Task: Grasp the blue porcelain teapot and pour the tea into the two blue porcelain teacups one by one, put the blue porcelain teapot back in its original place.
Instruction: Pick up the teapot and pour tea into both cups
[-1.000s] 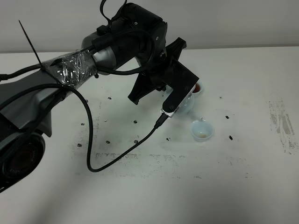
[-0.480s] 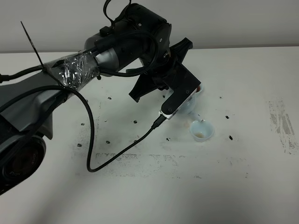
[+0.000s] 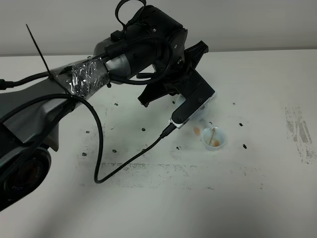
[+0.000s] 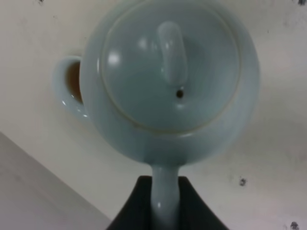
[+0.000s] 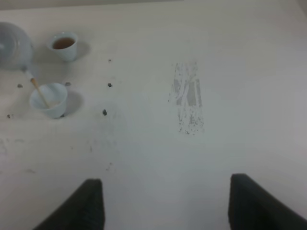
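The blue porcelain teapot (image 4: 168, 81) hangs tilted over the table, and my left gripper (image 4: 165, 194) is shut on its loop handle. In the high view the left gripper (image 3: 195, 106) hides most of the pot. A thin brown stream runs from the spout of the teapot (image 5: 12, 45) into the nearer teacup (image 3: 214, 139) (image 5: 48, 99). The second teacup (image 5: 64, 45) (image 4: 69, 86) stands just beyond, holding brown tea. My right gripper (image 5: 168, 206) hangs open and empty over bare table, far to the right of the cups.
The white table (image 3: 257, 188) is dotted with small dark marks and has a scuffed grey patch (image 3: 299, 134) at the right. A black cable (image 3: 124, 166) loops from the left arm down over the table.
The left arm has shifted slightly right and tipped the teapot further. Tea now streams into the nearer cup, and the gripper now covers the far cup in the high view.
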You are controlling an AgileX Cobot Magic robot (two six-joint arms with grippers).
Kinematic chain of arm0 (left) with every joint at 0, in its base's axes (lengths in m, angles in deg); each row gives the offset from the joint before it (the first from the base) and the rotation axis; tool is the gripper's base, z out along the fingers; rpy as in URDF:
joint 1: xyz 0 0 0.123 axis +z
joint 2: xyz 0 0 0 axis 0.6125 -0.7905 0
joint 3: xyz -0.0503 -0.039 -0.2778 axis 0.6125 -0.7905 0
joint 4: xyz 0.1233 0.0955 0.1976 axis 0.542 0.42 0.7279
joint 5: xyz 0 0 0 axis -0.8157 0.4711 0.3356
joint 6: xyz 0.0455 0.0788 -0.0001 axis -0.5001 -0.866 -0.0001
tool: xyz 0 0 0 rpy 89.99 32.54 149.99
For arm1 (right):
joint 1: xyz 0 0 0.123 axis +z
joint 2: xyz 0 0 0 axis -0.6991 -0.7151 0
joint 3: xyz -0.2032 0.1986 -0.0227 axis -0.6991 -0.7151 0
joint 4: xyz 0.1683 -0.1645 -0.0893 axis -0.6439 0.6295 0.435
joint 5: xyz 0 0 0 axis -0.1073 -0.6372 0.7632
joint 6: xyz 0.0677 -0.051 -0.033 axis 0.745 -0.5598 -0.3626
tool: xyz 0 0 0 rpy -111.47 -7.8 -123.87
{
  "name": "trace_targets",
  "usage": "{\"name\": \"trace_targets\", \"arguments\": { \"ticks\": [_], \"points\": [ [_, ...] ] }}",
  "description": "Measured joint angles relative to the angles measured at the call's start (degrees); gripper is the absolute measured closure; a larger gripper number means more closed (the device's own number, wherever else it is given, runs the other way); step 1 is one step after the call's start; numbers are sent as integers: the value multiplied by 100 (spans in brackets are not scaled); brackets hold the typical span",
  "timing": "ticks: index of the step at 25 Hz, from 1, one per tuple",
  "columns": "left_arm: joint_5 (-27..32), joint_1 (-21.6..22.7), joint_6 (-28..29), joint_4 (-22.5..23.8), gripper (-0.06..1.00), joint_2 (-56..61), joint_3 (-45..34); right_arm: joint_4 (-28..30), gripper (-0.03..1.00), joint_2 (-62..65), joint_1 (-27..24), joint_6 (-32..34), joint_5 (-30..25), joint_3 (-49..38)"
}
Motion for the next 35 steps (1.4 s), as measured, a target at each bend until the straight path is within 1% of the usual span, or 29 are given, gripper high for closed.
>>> {"name": "trace_targets", "arguments": {
  "ticks": [8,35],
  "points": [
    [-11,-68,0,157,89,0,0,10,43,0,0,0,0,0],
    [-11,-68,0,304,89,0,0,11,43,0,0,0,0,0]
  ]
}}
